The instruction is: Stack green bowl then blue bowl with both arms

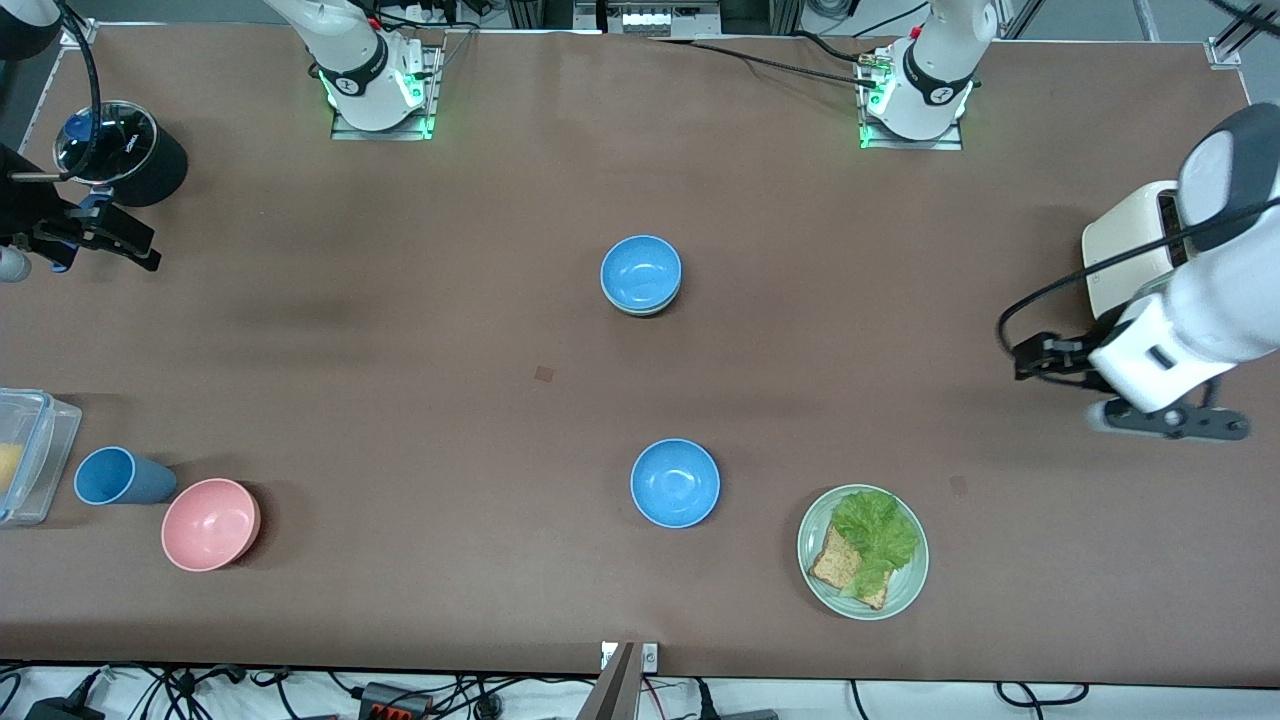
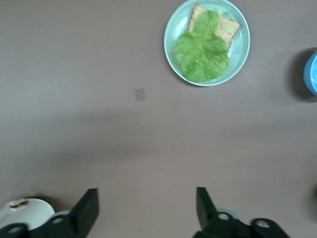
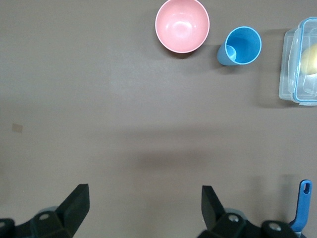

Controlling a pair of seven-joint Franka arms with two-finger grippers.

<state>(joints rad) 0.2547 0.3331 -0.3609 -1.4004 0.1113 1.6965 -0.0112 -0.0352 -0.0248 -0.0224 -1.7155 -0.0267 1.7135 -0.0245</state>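
Observation:
One blue bowl (image 1: 641,272) sits nested on a pale green bowl (image 1: 650,311) at the table's middle; only a sliver of the green bowl's rim shows under it. A second blue bowl (image 1: 675,483) stands alone, nearer the front camera; its edge shows in the left wrist view (image 2: 312,72). My left gripper (image 1: 1040,357) (image 2: 146,196) is open and empty, up over bare table at the left arm's end. My right gripper (image 1: 130,245) (image 3: 143,193) is open and empty over bare table at the right arm's end.
A pale green plate (image 1: 905,590) (image 2: 242,54) with lettuce and bread lies beside the lone blue bowl. A pink bowl (image 1: 210,523) (image 3: 182,25), a blue cup (image 1: 115,477) (image 3: 242,45) and a clear container (image 1: 30,460) (image 3: 297,64) stand at the right arm's end. A white appliance (image 1: 1125,245) stands under the left arm.

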